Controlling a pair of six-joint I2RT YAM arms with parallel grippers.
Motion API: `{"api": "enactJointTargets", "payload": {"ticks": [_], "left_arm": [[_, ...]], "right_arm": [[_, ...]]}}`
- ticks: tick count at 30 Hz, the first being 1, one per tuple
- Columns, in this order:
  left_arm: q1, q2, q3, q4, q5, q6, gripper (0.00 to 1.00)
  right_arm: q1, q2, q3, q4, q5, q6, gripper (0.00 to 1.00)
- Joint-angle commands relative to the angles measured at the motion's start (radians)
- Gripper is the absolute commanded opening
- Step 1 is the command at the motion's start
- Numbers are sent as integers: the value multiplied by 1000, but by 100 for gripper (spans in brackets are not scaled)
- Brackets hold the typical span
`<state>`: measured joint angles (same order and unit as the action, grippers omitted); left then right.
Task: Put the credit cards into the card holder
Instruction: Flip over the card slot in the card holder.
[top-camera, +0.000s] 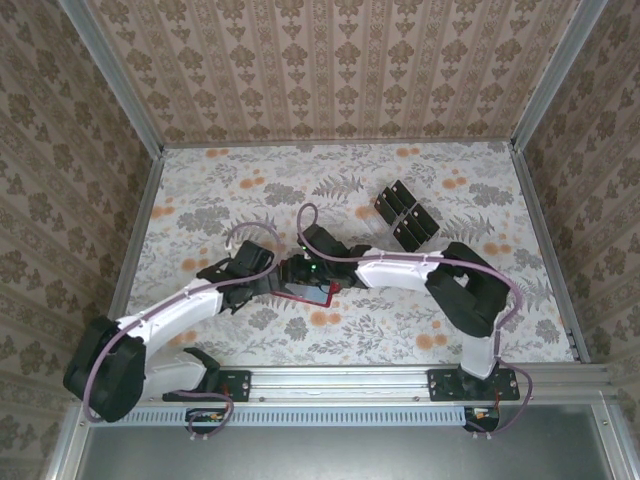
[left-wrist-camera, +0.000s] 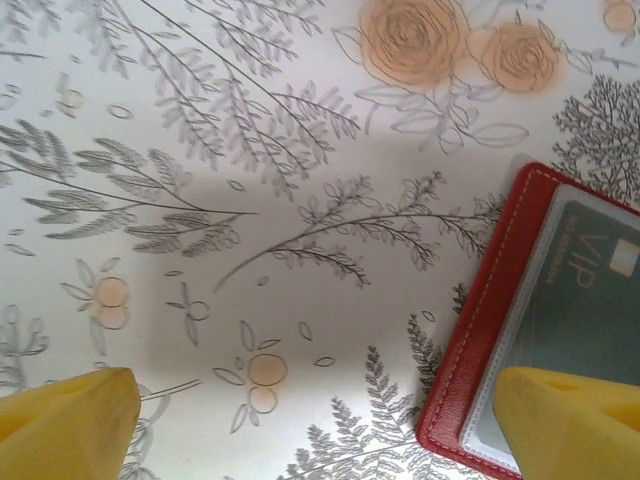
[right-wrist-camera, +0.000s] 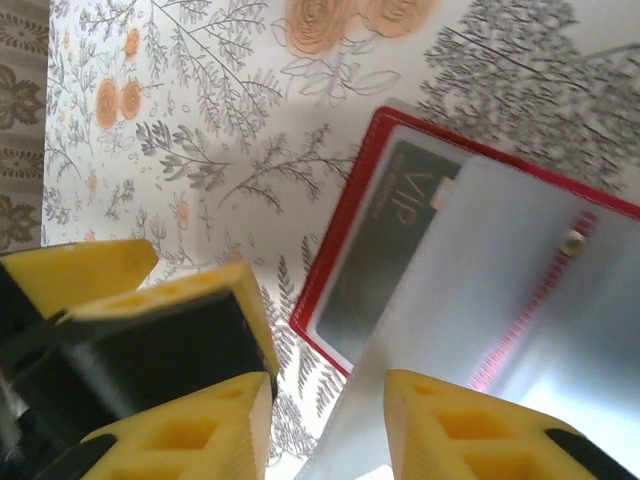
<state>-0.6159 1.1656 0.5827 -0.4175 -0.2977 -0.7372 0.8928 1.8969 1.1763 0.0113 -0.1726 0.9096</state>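
The red card holder lies open on the flowered table, mid-front. A dark "VIP" card sits in its clear pocket. My left gripper is open wide, its right fingertip over the pocket and the left one on bare table. My right gripper has its jaws apart. A clear plastic sleeve slants from the holder up past the right finger, which lies over its face. Several black credit cards lie at the back right.
Both grippers crowd together at the holder's left end. The left gripper's yellow fingers show close beside the right one. Patterned walls close in the table on three sides.
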Motion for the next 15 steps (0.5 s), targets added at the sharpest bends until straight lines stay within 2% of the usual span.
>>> {"api": "enactJointTargets", "payload": {"ticks": [1,9,15], "left_arm": [[15,-65,5,-48,-51,-9,100],[28,-124,-13,-73,-44,-9,100],[28,-101,-20,-52,-17,-2,100]], "right_arm": [[8,86,54,-11,-40,-12,41],[8,196,114,-1,-77,-2,41],[8,150,92,26,-94,-18,45]]}}
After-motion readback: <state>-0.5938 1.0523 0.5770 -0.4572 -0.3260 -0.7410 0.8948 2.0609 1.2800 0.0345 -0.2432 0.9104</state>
